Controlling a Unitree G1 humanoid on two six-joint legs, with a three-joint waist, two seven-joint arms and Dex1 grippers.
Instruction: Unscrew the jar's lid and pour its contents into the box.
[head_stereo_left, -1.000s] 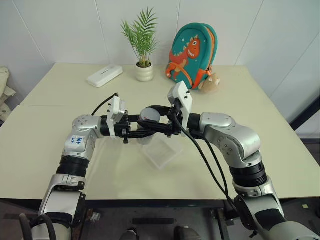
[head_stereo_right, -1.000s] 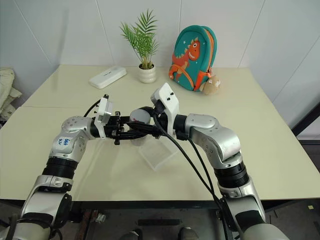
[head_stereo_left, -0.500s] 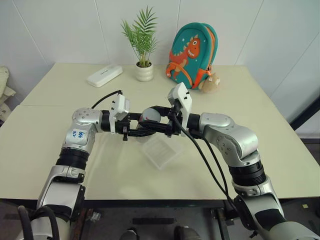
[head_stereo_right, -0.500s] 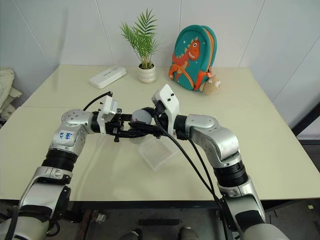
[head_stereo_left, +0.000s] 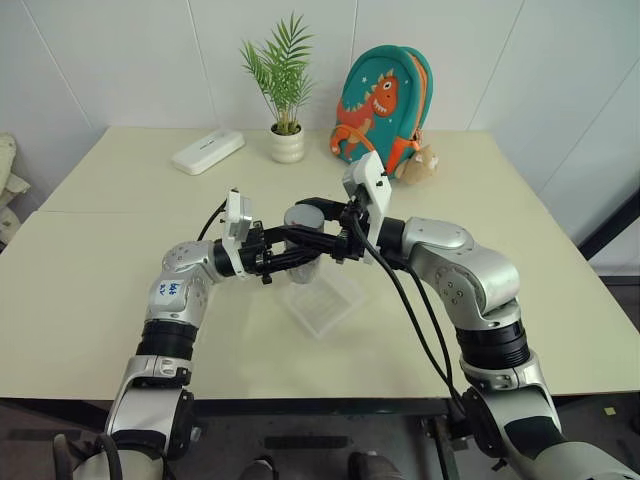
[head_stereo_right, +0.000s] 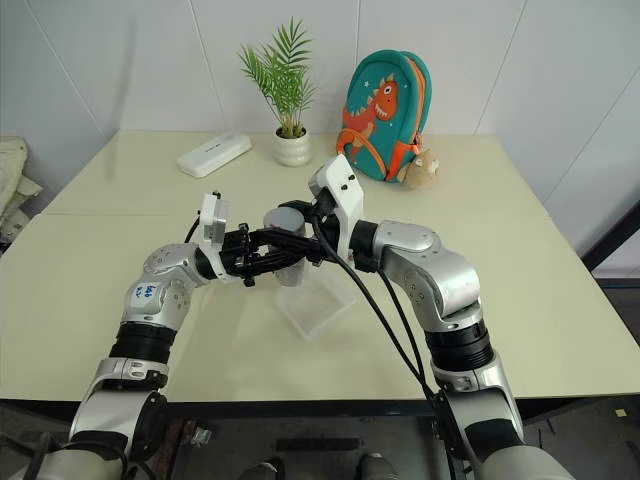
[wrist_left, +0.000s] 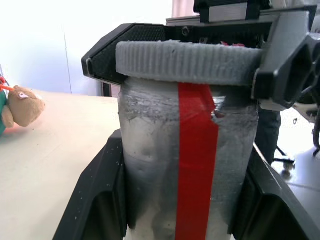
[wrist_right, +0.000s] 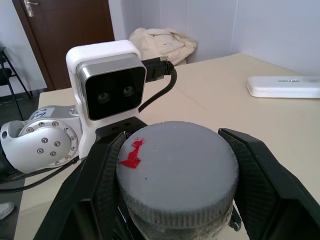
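Above the pale bench (head_stereo_left: 90, 290), the jar (wrist_left: 187, 170) with its red stripe is held upright in the left gripper's (head_stereo_left: 300, 253) closed jaws over the clear box (head_stereo_left: 322, 301), the right gripper's (head_stereo_left: 318, 222) jaws clamping the grey lid (wrist_right: 177, 170); contents unseen.

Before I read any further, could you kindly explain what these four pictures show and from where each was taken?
It is a humanoid robot with two arms at a table. Two pictures look down from its head; the other two come from cameras on its wrists. The left tool is shut on the jar, held above the clear box. The right tool grips the lid, which sits on the jar. Farther back lie a white case, a potted plant and a dinosaur backpack.
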